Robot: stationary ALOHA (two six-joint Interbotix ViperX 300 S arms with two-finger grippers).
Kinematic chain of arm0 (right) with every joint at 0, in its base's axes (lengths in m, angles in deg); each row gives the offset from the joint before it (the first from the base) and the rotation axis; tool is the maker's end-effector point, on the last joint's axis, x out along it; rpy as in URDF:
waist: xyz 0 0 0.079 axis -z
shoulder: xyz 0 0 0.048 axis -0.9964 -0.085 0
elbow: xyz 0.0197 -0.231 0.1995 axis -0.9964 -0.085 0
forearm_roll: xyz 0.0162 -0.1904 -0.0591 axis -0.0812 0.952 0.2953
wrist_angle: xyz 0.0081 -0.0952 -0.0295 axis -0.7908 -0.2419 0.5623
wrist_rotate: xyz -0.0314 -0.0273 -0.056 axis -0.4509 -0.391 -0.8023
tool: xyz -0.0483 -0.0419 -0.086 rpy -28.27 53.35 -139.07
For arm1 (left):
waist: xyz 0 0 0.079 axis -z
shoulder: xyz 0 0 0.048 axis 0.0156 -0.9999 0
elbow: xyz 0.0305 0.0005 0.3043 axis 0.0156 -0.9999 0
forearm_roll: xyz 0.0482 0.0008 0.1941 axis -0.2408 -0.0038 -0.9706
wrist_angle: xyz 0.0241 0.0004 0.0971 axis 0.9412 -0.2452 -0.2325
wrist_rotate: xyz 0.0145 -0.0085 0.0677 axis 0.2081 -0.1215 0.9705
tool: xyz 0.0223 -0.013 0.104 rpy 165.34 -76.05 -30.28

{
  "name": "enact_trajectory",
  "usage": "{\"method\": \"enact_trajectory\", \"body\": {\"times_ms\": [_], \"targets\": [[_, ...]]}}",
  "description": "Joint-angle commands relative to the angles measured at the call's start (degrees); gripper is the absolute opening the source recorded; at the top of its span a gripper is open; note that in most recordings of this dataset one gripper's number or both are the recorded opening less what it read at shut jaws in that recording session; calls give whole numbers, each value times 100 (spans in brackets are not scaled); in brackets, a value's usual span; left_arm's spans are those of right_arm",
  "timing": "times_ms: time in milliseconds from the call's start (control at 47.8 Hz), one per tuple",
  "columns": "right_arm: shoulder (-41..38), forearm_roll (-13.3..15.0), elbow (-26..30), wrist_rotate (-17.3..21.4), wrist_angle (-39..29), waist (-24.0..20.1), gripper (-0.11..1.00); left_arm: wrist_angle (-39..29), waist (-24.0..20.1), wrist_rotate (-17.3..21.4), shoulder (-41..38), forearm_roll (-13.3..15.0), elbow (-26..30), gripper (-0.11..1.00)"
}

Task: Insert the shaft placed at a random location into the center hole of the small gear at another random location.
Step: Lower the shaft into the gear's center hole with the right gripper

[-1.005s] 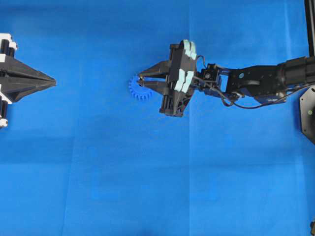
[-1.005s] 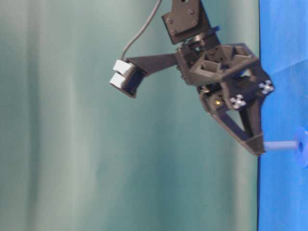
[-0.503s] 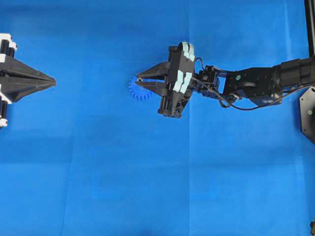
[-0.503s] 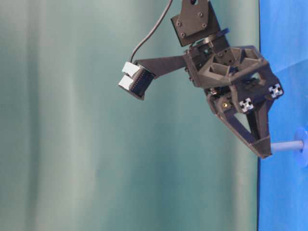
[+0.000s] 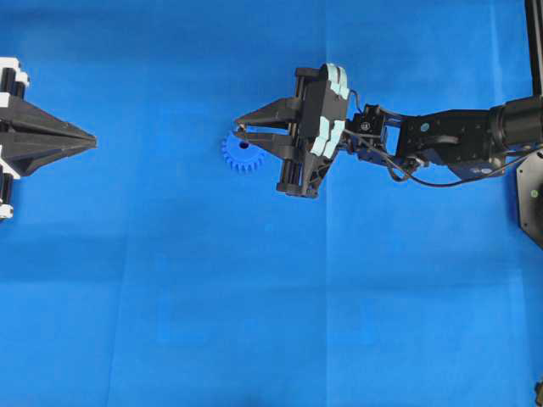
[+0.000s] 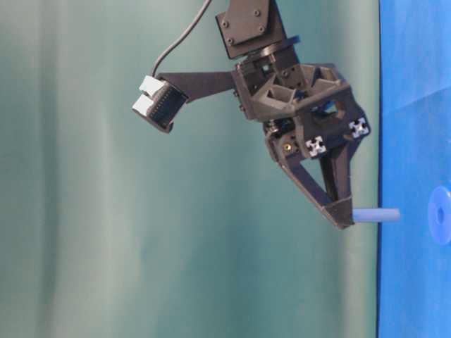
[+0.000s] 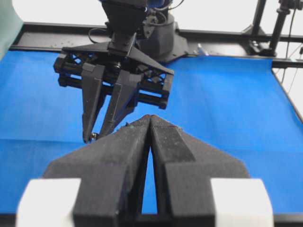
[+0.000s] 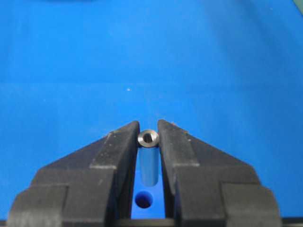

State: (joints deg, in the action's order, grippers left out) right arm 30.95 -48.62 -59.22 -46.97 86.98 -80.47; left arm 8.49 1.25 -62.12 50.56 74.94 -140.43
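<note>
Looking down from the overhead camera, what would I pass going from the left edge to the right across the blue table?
Left tool, shut and resting at the left edge → small gear → right tool, shut on the shaft and reaching over the gear's upper rim → the black right arm stretching to the right edge.

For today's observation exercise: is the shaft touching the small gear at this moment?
Apart. The table-level view shows the shaft, clamped in the right gripper, ending short of the small gear, with a clear gap of background between them.
</note>
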Motion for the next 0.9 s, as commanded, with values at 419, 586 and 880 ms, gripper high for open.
{"method": "enact_trajectory", "body": {"times_ms": [419, 586, 880], "targets": [[-396, -202, 53, 26, 360, -35, 3, 44, 9, 0, -18, -9, 53, 0], [-598, -352, 44, 26, 501, -35, 3, 44, 0, 0, -18, -9, 53, 0], [-923, -589, 88, 35, 545, -53, 3, 26, 0, 0, -18, -18, 44, 0]]}}
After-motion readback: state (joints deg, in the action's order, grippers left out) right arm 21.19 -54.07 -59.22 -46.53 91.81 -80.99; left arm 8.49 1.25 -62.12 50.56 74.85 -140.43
